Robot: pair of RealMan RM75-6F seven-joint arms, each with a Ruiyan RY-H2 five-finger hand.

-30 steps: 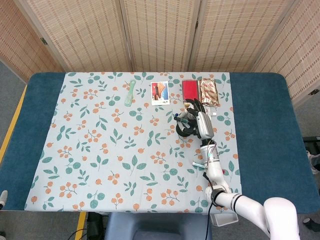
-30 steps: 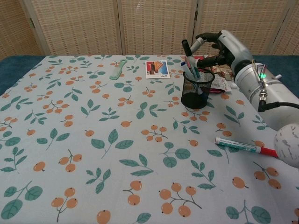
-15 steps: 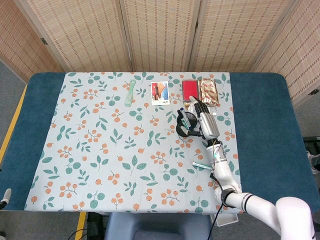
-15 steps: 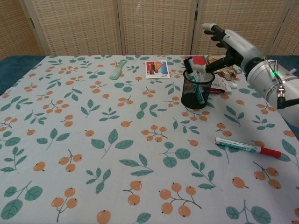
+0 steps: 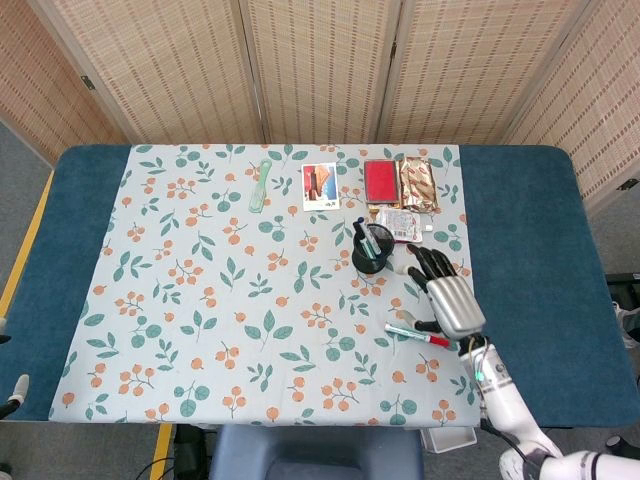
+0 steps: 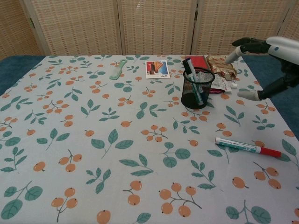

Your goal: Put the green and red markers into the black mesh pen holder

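Observation:
The black mesh pen holder (image 5: 373, 250) (image 6: 196, 89) stands upright on the leaf-patterned cloth, right of centre. A green marker (image 6: 192, 80) leans inside it, dark cap up. The red marker (image 5: 418, 335) (image 6: 247, 148), white-bodied with a red cap, lies flat on the cloth nearer the front edge, to the right of the holder. My right hand (image 5: 446, 296) (image 6: 267, 65) hovers open with its fingers spread, to the right of the holder and above the far side of the red marker, holding nothing. My left hand just shows at the far left edge of the head view.
Along the back of the cloth lie a green comb (image 5: 258, 186) (image 6: 118, 69), a photo card (image 5: 320, 187) (image 6: 156, 68), a red packet (image 5: 380, 179) and a brown snack packet (image 5: 418, 184) (image 6: 223, 66). A small wrapper (image 5: 397, 222) (image 6: 219, 84) sits just behind the holder.
My right hand has left the green marker in the holder, opened, and drawn back to the right and toward the front edge. The red marker has not moved.

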